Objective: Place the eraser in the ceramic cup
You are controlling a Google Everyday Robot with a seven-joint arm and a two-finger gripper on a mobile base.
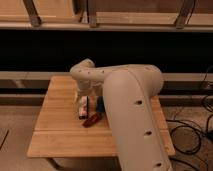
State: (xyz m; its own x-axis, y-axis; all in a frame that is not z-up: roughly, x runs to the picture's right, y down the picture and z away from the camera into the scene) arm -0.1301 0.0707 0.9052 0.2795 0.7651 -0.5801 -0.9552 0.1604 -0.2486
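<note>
My gripper [82, 101] hangs from the arm's wrist over the middle of the wooden table [55, 125]. Right at its tip is the eraser [82, 109], a small white block with red and dark markings, lying flat on the tabletop. I cannot tell whether the gripper holds it or only touches it. The ceramic cup is not in view; my large pale arm [130, 110] covers the right half of the table.
A dark red-brown elongated object [91, 120] lies just front-right of the eraser. A blue block [100, 104] shows to the right of the gripper, partly behind the arm. Cables [192, 135] lie on the floor at the right.
</note>
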